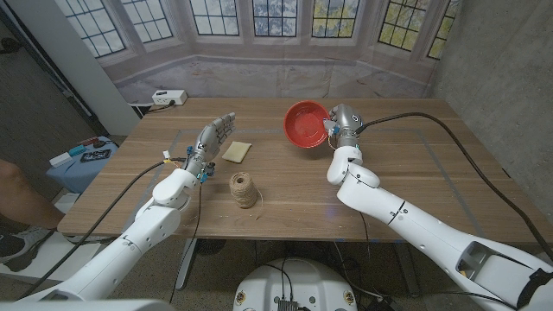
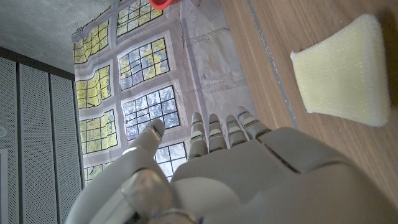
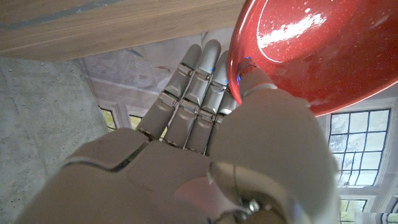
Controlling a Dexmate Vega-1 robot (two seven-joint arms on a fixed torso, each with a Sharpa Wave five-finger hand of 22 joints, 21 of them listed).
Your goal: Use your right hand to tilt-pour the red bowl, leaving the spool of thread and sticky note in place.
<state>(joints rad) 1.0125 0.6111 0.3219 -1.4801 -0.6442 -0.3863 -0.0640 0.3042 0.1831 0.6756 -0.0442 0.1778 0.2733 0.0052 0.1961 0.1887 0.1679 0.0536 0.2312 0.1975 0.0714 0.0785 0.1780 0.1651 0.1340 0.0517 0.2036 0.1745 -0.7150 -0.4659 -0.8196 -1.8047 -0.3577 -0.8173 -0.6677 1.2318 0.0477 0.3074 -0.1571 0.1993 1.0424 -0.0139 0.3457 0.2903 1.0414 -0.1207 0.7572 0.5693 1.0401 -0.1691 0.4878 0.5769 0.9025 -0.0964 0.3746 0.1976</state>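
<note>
My right hand (image 1: 338,128) grips the red bowl (image 1: 308,124) by its right rim and holds it tilted up on edge, its inside facing the camera, at the table's far middle. In the right wrist view the thumb (image 3: 258,84) presses inside the bowl's (image 3: 317,50) rim while the fingers (image 3: 189,93) reach behind it. The spool of thread (image 1: 244,190) stands on the table in front of centre. The pale yellow sticky note (image 1: 236,152) lies between the spool and my left hand (image 1: 212,138), which stands on its edge, open, fingers straight. The note (image 2: 345,71) also appears beside that hand (image 2: 224,162).
The wooden table (image 1: 406,173) has bare surface on its right half. A power strip (image 1: 168,98) sits behind the far left corner. A blue bin (image 1: 85,160) and a person's leg (image 1: 17,194) are at the left, off the table.
</note>
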